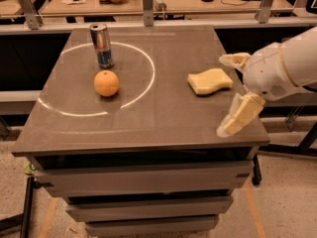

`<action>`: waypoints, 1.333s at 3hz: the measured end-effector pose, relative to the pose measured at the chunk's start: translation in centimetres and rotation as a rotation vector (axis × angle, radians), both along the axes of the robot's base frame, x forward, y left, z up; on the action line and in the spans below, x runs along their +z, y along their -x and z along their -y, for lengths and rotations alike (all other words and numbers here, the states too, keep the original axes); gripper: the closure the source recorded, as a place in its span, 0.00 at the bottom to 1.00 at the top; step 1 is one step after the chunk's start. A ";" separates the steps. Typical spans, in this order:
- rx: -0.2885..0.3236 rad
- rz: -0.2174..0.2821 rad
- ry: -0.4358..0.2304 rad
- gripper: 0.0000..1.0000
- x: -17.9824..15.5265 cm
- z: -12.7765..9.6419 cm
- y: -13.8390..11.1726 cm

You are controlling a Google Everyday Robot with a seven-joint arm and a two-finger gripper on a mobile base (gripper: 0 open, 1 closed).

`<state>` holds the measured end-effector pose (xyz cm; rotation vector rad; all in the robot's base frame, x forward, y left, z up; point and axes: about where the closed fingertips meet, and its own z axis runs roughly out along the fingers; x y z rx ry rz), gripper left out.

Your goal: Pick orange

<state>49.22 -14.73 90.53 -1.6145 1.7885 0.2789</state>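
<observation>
Dark worktop (148, 118): orange (106, 83) just in front of can (101, 46); claw (223, 95) spread wide, empty, at right edge beside sponge (209, 81).

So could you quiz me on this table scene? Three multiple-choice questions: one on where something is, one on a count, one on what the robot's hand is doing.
1. Where is the orange?
A. on the floor
B. inside the white ring, in front of the can
C. on the far desk

2. How many things lie on the table?
A. one
B. five
C. three

3. How is the gripper?
A. open and empty at the table's right edge
B. shut on the orange
C. pressing the can

Answers: B, the orange sits within the ring, just nearer than the can; C, there are the can, the orange and the sponge; A, its fingers stand apart beside the sponge, holding nothing.
</observation>
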 end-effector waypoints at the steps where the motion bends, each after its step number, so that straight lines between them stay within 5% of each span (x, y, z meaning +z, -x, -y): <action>1: 0.058 0.014 -0.064 0.00 1.8 -4.9 -1.3; 2: 0.110 0.010 -0.089 0.00 2.1 -9.5 -2.5; 4: 0.106 -0.019 -0.218 0.00 1.7 -17.2 -4.9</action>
